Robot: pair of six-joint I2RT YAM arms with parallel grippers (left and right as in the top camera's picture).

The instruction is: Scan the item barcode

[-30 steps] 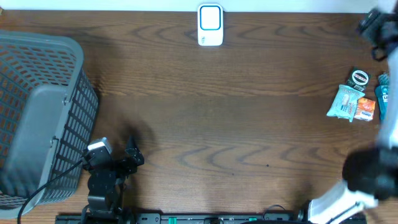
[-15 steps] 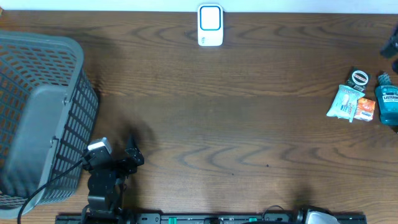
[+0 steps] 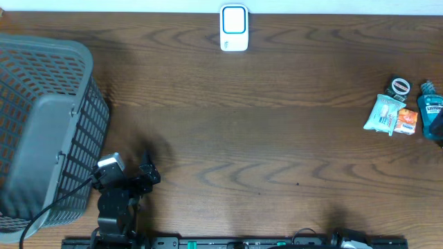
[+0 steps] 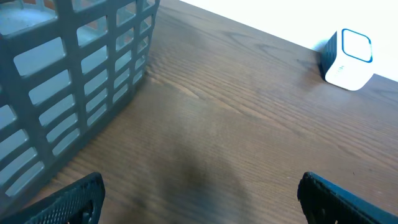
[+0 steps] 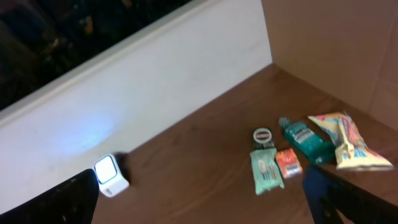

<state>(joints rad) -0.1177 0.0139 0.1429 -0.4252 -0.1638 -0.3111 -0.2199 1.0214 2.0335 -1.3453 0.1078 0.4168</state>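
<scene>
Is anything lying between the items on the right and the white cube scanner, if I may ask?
Nothing visible: only bare brown wooden table lies between the white cube scanner and the green sachet, small orange box and teal mouthwash bottle.

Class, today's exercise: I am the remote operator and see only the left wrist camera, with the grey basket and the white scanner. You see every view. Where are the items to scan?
Observer: Overhead shows them clustered at the right edge of the table: a pale green packet, an orange box, a round tin and a teal mouthwash bottle.
Operator: Anything else there?
Observer: The right wrist view adds a yellow snack bag next to the bottle.
Operator: Is the right claw holding anything?
Observer: No, the right claw is open and empty, high above the table.
</scene>
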